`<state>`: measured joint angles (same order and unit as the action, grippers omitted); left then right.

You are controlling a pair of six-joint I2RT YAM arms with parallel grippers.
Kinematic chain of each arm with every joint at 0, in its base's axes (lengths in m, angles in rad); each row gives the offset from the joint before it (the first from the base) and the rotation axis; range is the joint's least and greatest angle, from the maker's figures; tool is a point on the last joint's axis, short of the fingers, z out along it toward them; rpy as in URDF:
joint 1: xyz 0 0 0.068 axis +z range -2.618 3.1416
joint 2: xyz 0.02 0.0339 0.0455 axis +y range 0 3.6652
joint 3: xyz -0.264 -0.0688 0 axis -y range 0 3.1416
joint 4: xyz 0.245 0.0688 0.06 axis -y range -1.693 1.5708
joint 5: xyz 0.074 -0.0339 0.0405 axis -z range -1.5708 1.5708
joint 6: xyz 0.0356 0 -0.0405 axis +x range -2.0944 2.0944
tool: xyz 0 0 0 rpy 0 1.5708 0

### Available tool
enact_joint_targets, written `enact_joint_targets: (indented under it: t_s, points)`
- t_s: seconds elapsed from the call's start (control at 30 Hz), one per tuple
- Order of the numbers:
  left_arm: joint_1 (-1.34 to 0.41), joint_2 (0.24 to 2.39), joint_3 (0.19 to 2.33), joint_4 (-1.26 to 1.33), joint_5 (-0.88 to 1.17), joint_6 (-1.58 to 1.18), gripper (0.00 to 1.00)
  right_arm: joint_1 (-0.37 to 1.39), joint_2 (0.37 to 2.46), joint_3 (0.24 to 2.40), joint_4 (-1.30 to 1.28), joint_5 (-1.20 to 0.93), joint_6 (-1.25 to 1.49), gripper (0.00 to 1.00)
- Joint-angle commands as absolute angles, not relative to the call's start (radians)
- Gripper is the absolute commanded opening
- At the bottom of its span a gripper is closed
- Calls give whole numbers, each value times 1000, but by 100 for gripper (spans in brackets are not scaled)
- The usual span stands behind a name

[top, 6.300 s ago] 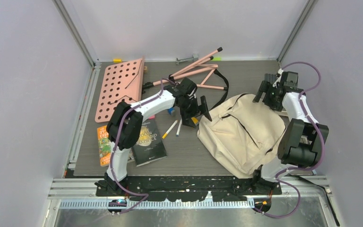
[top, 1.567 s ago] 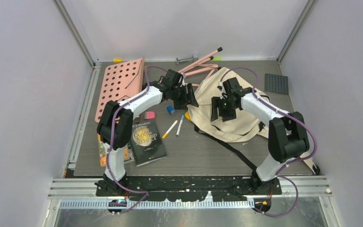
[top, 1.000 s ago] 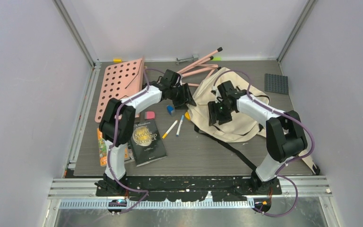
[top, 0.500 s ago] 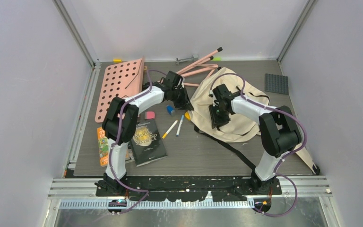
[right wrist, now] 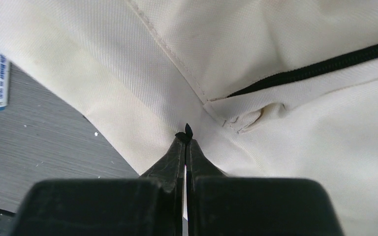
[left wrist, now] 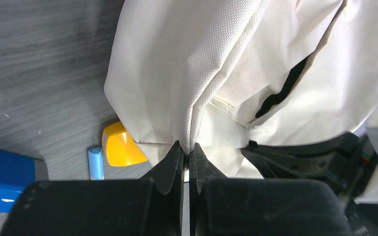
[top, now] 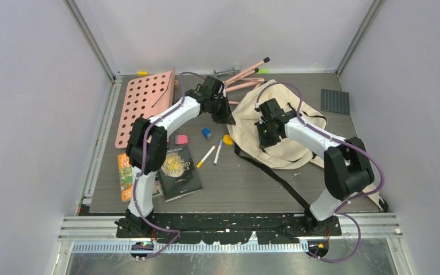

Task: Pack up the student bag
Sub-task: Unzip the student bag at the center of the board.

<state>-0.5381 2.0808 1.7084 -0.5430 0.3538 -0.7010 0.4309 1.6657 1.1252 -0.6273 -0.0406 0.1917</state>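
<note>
Toward the far edge of the surface [top: 235, 183], the left end effector [left wrist: 186, 150] pinches a fold of the bag [top: 289, 146]; the right end effector [right wrist: 187, 140] clamps its black zipper pull.

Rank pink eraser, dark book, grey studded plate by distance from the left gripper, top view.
1. pink eraser, on the table left of the left gripper, which pinches the student bag.
2. dark book, nearer the bases, left side.
3. grey studded plate, far right corner.

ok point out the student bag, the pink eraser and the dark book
student bag [top: 247, 127], top view, bare cloth on its left side
pink eraser [top: 181, 139], top view, its middle
dark book [top: 179, 172], top view, middle of its cover
</note>
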Motion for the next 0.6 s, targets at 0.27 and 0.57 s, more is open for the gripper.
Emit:
enact_joint_targets:
  t_s: [0.27, 0.57]
  points:
    - [-443, 2186, 1950, -518, 249, -664, 0, 435, 1421, 1031, -775, 44, 266, 1]
    - [-410, 2261, 2054, -523, 229, -647, 0, 437, 1362, 1017, -840, 16, 295, 1]
